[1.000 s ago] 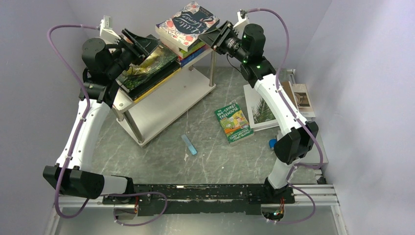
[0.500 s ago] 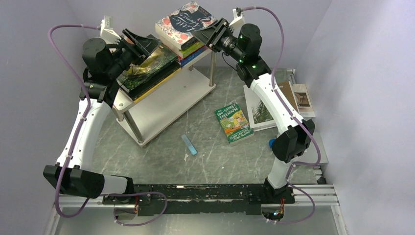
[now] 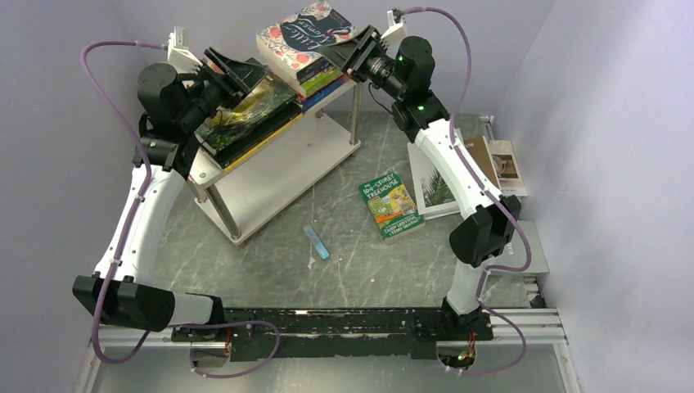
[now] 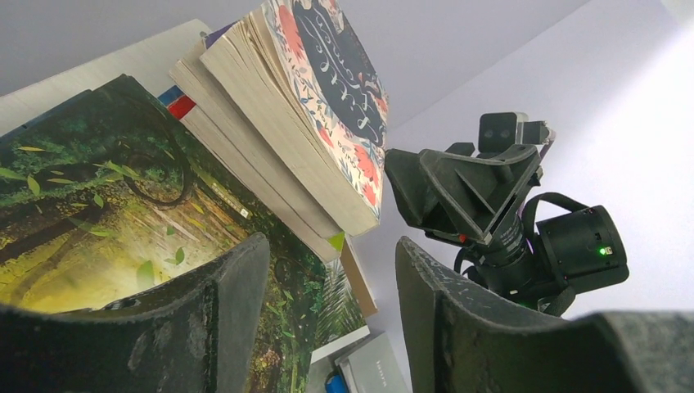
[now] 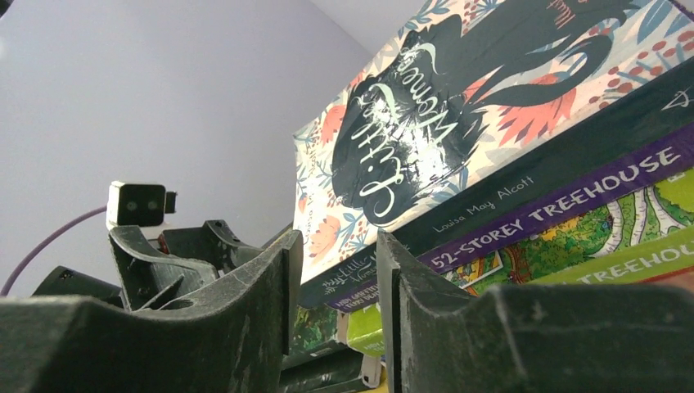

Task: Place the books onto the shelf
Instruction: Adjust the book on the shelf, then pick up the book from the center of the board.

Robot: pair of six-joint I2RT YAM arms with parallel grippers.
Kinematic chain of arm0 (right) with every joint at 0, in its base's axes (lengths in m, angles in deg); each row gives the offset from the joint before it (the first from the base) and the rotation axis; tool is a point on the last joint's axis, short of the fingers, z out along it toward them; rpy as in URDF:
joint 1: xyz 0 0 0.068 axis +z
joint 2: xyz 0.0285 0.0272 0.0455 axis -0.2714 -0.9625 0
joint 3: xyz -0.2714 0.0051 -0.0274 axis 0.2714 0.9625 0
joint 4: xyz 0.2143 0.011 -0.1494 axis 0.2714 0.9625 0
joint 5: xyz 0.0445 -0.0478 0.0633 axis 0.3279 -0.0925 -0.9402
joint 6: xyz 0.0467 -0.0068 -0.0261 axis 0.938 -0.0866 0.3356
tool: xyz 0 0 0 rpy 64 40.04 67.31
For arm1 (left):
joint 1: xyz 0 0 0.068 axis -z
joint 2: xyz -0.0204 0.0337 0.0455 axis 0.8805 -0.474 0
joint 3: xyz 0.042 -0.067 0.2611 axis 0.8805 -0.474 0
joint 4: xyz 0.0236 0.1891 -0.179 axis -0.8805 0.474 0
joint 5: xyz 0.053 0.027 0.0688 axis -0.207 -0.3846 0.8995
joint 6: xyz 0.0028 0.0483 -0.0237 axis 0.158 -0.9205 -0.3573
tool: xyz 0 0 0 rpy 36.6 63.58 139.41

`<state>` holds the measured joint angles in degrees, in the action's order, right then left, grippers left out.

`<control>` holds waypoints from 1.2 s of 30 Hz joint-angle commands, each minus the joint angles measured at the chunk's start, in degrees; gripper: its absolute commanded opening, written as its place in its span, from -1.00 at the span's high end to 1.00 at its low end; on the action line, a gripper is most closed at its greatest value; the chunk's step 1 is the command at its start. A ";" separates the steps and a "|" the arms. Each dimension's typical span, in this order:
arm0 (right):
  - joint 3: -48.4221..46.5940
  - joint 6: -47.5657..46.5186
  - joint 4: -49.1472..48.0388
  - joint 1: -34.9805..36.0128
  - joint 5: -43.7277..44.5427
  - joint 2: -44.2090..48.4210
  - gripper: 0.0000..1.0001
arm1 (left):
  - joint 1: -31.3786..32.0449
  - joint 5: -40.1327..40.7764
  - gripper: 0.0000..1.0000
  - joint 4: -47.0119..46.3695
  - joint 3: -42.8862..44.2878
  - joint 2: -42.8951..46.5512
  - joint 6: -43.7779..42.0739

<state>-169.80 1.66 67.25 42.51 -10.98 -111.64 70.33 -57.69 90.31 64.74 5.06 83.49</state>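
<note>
The white two-tier shelf (image 3: 278,172) stands at the far left of the desk (image 3: 360,270), with two stacks of books on its top board. The left stack is topped by a forest-cover book (image 3: 250,106), and the right stack by the floral Little Women (image 3: 307,37), which lies on a purple-spined Treehouse volume (image 5: 573,201).

The left pincer (image 4: 329,250) hangs over the forest-cover book, its fingers spread wide with nothing between them. The right pincer (image 5: 337,246) sits just beside the near corner of Little Women. Its fingers are slightly parted and pinch nothing. Whether it touches the book cannot be told.

On the desk, well apart from the shelf, lie a green Treehouse book (image 3: 391,206), a white palm-leaf book (image 3: 434,190) partly hidden by the right arm, and a brown-and-grey pile (image 3: 501,164) near the right wall. A small blue bar (image 3: 316,242) lies in front of the shelf, and a blue block (image 3: 455,240) is hidden from above by the right arm's elbow
</note>
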 commanded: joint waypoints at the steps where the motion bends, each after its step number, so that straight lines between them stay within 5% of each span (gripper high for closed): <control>1: -3.03 -1.37 0.01 0.23 1.80 -1.75 0.15 | -0.71 -0.99 -0.26 -1.14 0.65 -0.22 -1.01; 20: 10.31 -12.16 6.49 0.12 11.45 13.39 -0.15 | -1.42 3.08 -0.56 1.13 3.94 1.60 -8.81; 30: 34.07 -22.80 16.06 -1.06 27.18 34.31 -0.61 | -1.42 -9.03 -0.63 10.33 2.27 12.36 -22.05; 36: 48.72 -22.58 20.94 -1.98 33.29 42.30 -0.69 | -1.42 -16.12 -0.64 19.85 -2.96 20.97 -30.66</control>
<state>-128.12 -19.19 83.33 41.11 15.88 -71.88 69.26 -66.83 102.79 64.57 22.43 60.87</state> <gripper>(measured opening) 0.840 0.818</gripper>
